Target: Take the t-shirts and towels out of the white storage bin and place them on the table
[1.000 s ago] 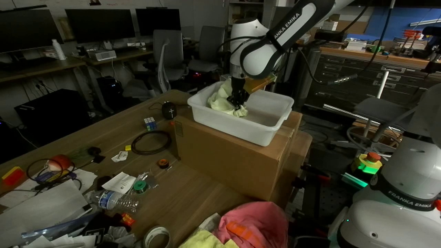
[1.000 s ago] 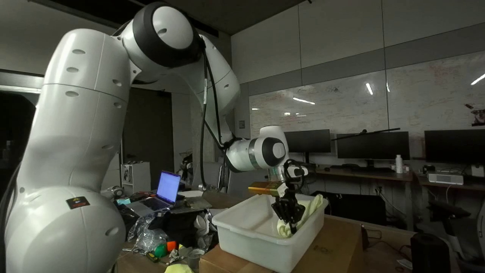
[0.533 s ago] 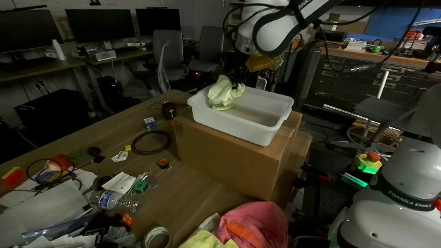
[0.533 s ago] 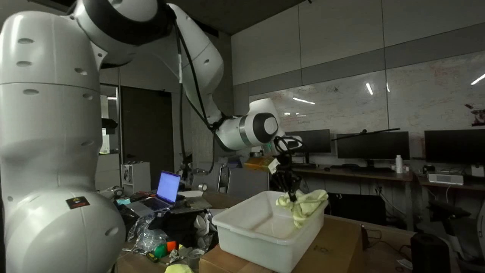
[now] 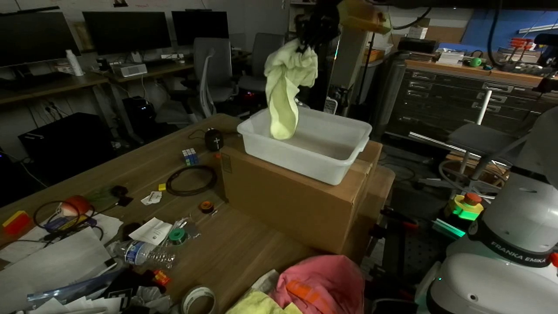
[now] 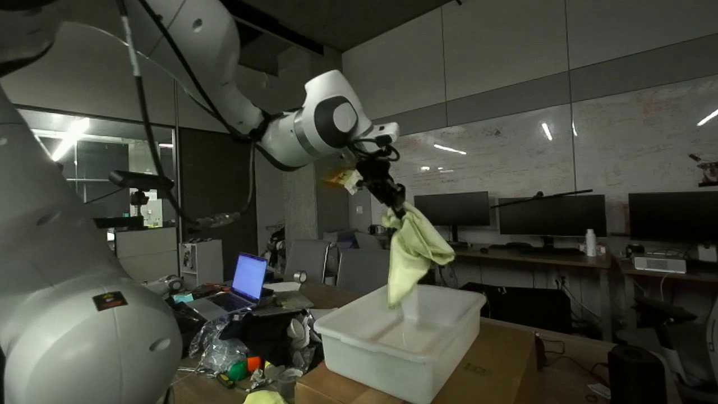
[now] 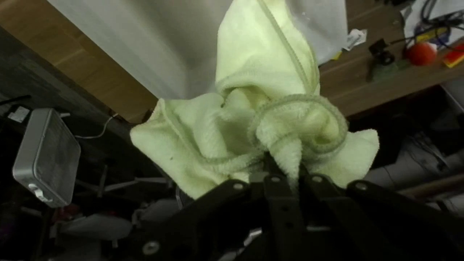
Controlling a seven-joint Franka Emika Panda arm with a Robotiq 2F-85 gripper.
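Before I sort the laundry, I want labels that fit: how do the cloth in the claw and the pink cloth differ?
The held cloth hangs from the claw, while the pink cloth lies heaped on the table. The held cloth is pale yellow-green; the pink cloth shows an orange patch. Both look rumpled.

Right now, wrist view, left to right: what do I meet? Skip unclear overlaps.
Grey box → towel → red ball → red-yellow block. Bin and gripper overlap the towel, so left out.
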